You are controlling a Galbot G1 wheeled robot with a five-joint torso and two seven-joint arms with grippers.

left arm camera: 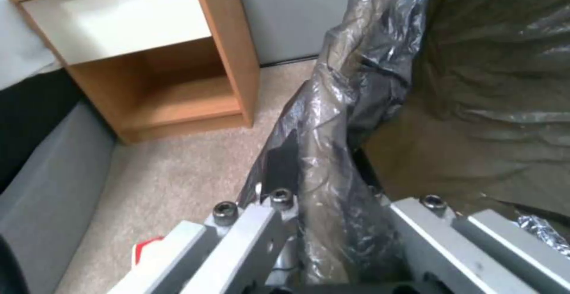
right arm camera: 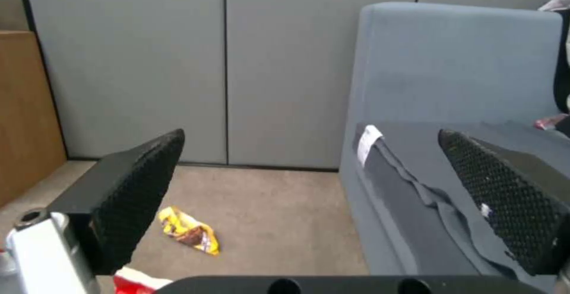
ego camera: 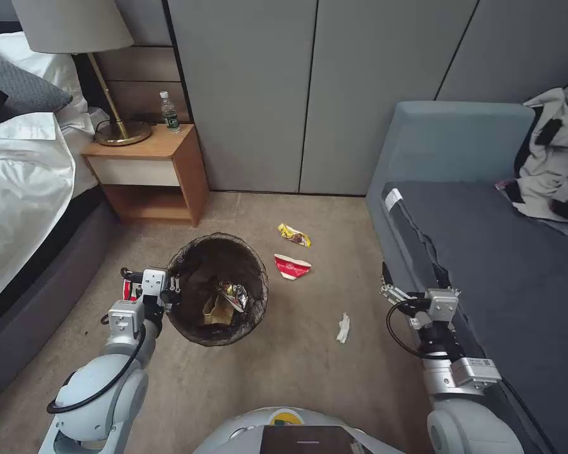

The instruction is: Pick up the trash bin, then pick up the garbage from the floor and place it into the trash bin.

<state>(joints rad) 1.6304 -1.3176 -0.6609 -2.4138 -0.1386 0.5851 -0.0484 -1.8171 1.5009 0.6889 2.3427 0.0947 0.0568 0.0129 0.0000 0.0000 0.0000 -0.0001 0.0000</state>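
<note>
Trash bin [ego camera: 218, 290]: lower left of centre in the head view, round, dark bag over the rim, a silver wrapper and tan paper already inside; left gripper [ego camera: 170, 285] clamped on its left rim, one finger inside and one outside the bag fold in the left wrist view. Sofa [ego camera: 486, 252]: right side, grey clothes at upper right. Right gripper [ego camera: 388, 291]: lower right, beside the sofa edge, fingers spread wide, holding nothing. Red-and-white carton [ego camera: 291, 266]: centre, on the carpet. Yellow wrapper [ego camera: 295, 235]: just above it. White paper wad [ego camera: 343, 328]: below centre. Step judged: bin held, litter collection under way; next calls for lowering the empty gripper onto a floor piece.
</note>
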